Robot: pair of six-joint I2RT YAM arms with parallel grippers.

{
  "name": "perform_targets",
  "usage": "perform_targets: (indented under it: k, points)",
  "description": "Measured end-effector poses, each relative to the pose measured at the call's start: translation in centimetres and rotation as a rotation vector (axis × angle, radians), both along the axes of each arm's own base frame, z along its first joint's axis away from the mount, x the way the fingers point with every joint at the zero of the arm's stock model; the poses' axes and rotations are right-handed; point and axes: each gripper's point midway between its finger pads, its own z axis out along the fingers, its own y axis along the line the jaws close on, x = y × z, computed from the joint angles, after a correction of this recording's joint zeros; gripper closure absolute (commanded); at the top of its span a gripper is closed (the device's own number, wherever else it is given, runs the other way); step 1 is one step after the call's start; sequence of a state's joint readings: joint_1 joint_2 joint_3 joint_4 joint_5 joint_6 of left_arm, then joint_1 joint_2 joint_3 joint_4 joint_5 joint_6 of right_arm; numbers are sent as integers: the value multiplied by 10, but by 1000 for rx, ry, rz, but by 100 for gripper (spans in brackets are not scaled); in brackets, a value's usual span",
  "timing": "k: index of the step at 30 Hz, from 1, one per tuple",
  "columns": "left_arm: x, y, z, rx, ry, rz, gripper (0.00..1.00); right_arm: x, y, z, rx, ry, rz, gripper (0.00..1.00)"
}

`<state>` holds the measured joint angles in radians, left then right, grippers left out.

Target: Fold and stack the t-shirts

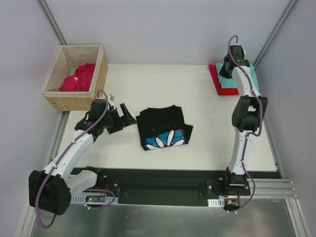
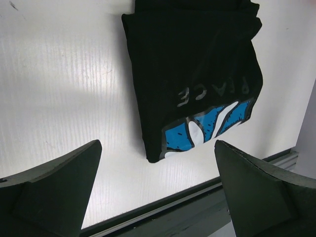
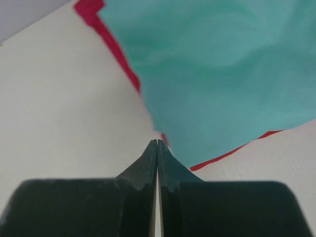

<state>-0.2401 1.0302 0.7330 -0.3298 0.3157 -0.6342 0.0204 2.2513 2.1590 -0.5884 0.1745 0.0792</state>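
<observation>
Beside the left edge of the folded black cotton t-shirt with the blue-and-white flower print point(image 1: 163, 129), which lies in the middle of the white counter point(image 1: 163, 89), the left tool point(image 2: 157, 148) hovers with its jaws spread as wide as they go, holding nothing and pointed at the bundle. Far to the right of that black shirt and further back, a folded teal t-shirt point(image 3: 222, 74) lies on a folded red t-shirt point(image 1: 224, 88), forming the stack. The right tool point(image 3: 157, 143) sits at the teal shirt's near corner with its jaws pressed flat together, no cloth visible between them. Back and to the left of the black shirt, a woven wicker basket with beige lining point(image 1: 74, 102) holds a crumpled crimson-pink t-shirt point(image 1: 78, 79). The black shirt looks fully folded, so the step in hand is likely its transfer. That calls for pinching every layer at one edge and for the right arm to clear the stack.
</observation>
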Motion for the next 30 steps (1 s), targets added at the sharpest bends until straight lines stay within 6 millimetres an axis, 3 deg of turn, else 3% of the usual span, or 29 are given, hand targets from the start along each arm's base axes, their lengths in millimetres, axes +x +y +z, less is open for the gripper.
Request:
perform_targets:
  k: [2, 4, 12, 14, 18, 24, 30]
  points:
    - [2, 0, -4, 0, 14, -7, 1, 0, -27, -18, -2, 33, -55, 100]
    - [3, 1, -10, 5, 29, -13, 1, 2, -43, -23, -13, 37, -89, 99]
    - [6, -1, -20, -17, 73, -29, 1, 31, -58, 9, -39, -94, -118, 99]
    - [7, -2, -22, -24, 78, -34, 1, 39, -62, 7, -37, -109, -123, 99]
    - [8, -5, -25, -34, 92, -45, 1, 43, -69, -25, -22, -66, -147, 99]
    - [10, -6, -24, -42, 84, -48, 1, 29, -67, -85, 22, 70, -181, 99]
    - [10, -6, -23, -52, 85, -49, 1, 21, -62, -89, 127, 107, -213, 99]
